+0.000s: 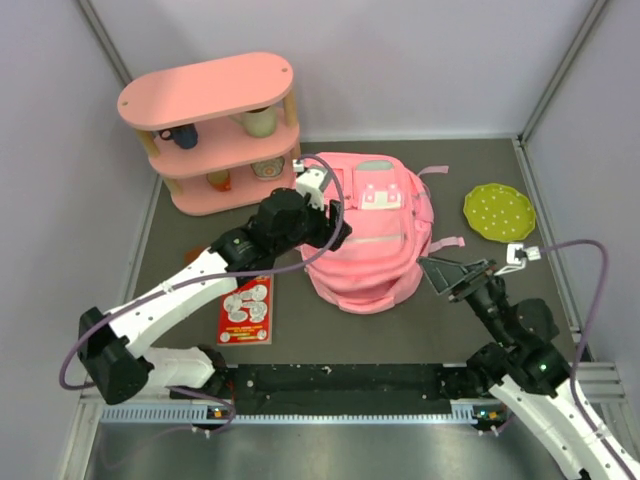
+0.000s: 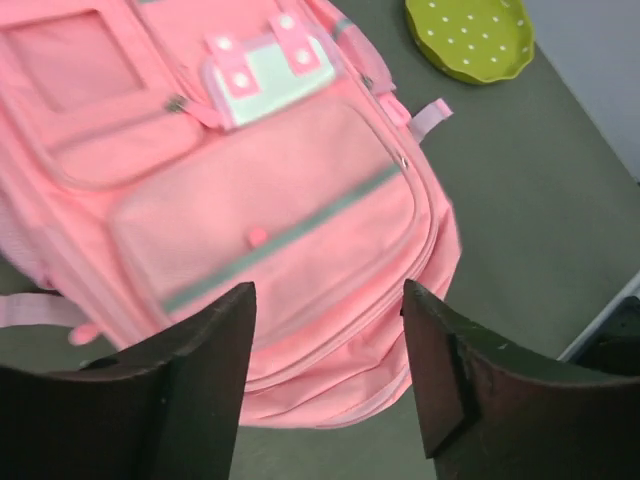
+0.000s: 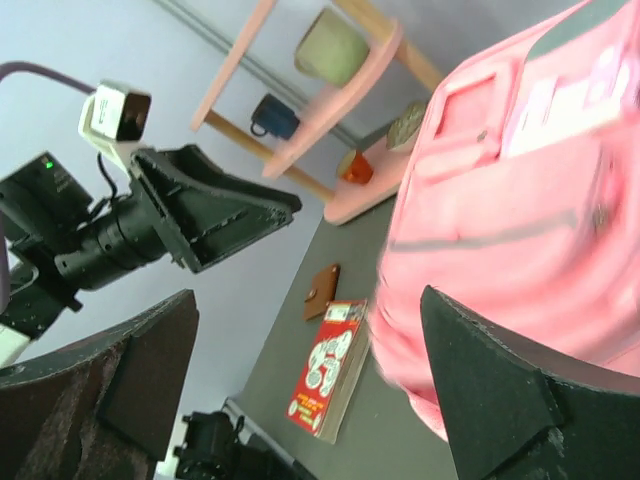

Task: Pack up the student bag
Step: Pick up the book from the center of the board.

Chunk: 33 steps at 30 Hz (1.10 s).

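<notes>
The student bag (image 1: 372,235) is a large pink backpack lying front-up in the middle of the table, with a white-and-pink patch near its top. My left gripper (image 1: 338,232) hovers over the bag's left side, open and empty. In the left wrist view the bag (image 2: 250,200) fills the frame and the gripper (image 2: 328,295) has its jaws wide apart above the bag's lower edge. My right gripper (image 1: 455,272) is open and empty, just right of the bag's lower right corner. In the right wrist view the gripper (image 3: 310,300) is open beside the bag (image 3: 520,200).
A red book (image 1: 246,310) lies left of the bag, also in the right wrist view (image 3: 328,368), with a brown wallet (image 3: 320,290) beyond it. A green dotted plate (image 1: 499,211) lies at the right. A pink three-tier shelf (image 1: 215,130) holding cups stands at the back left.
</notes>
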{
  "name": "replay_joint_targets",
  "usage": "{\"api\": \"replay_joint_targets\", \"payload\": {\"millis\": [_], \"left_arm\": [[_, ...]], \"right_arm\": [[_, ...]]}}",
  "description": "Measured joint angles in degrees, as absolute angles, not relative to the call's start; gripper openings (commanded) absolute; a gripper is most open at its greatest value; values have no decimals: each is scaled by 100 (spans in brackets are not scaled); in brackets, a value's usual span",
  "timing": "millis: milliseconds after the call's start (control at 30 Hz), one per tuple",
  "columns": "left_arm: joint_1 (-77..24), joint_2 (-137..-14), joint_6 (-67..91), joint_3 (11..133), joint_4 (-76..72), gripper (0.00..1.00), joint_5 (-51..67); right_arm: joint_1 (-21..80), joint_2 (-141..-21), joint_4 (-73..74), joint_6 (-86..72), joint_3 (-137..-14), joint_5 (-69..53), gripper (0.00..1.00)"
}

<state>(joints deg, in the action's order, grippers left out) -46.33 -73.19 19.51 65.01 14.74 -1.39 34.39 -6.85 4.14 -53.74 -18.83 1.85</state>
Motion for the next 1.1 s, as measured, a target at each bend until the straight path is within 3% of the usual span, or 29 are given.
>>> {"api": "replay_joint_targets", "payload": {"millis": [133, 267, 367, 467, 667, 933, 1100], "left_arm": [[-4532, -6705, 1964, 6265, 1474, 89, -489], [-4397, -6130, 1999, 6099, 1527, 99, -891], [-4180, -5800, 2246, 5979, 1737, 99, -1363], [-3538, -5522, 2633, 5666, 2095, 99, -1640], [-2027, -4744, 3465, 4600, 2919, 99, -1723], [379, -4171, 4202, 3326, 3157, 99, -362], [644, -4466, 4303, 2928, 3146, 99, 152]], "right_arm": [[3439, -499, 1107, -4952, -2453, 598, 91], [3439, -1354, 1286, -4606, -2869, 565, 91], [3439, -2453, 1262, -4292, -3225, 196, 91], [3439, -3588, 1219, -4001, -3701, -447, 79], [3623, -5352, 701, -3990, -4130, -1435, 77], [4814, -7168, 209, -4307, -4624, -1730, 77], [5317, -8206, -45, -4440, -5186, -1861, 78]]}}
